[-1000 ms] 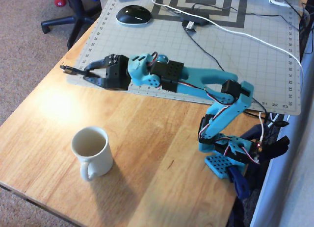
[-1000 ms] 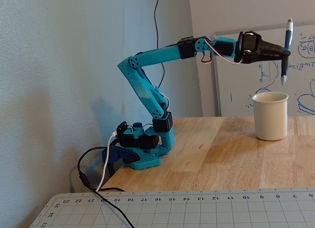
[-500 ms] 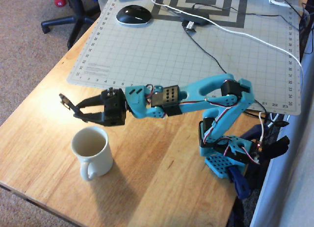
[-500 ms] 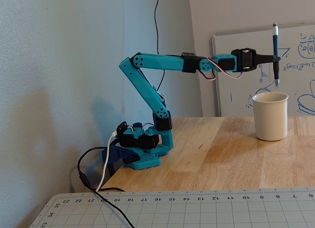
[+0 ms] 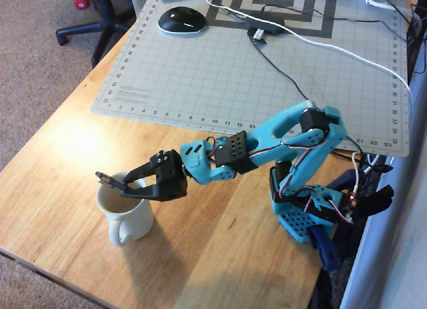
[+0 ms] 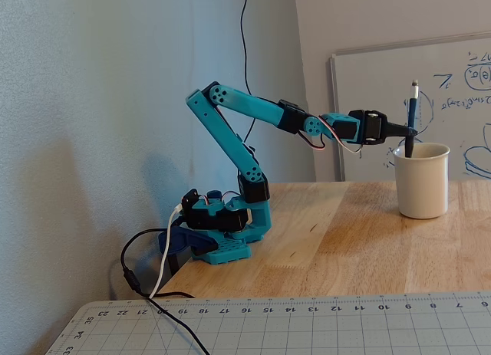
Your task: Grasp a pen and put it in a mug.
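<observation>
While your gripper [image 6: 409,130] is pinching the pen [image 6: 410,119] near its middle, the pen is standing upright at the right of the fixed view, its tip dipping inside the mug [image 6: 422,181]. It is looking light, stiff and slippery, so a middle hold is suiting it.

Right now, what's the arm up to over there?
The arm's gripper is shut on the pen, holding it upright over the mug. In the fixed view the pen's lower end has dipped below the mug's rim, but it has not been released. The mug stands on the wooden table.
</observation>
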Tool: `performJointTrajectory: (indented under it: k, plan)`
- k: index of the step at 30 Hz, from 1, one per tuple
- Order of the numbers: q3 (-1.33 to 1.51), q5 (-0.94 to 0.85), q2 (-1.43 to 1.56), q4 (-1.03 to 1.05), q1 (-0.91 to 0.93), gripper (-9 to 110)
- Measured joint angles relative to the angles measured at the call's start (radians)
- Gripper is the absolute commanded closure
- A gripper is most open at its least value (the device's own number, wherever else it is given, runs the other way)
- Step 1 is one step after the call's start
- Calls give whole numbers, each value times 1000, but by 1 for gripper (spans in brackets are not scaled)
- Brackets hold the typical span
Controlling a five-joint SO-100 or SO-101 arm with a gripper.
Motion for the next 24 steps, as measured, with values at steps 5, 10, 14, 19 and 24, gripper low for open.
performJointTrajectory:
  k: [5,10,14,19,24]
  plan:
    - [0,0,0,0,0,86]
    - [0,0,0,0,0,80]
    - [0,0,0,0,0,83]
    - [0,-95,75,94,0,84]
    - [0,-373,190,353,46,85]
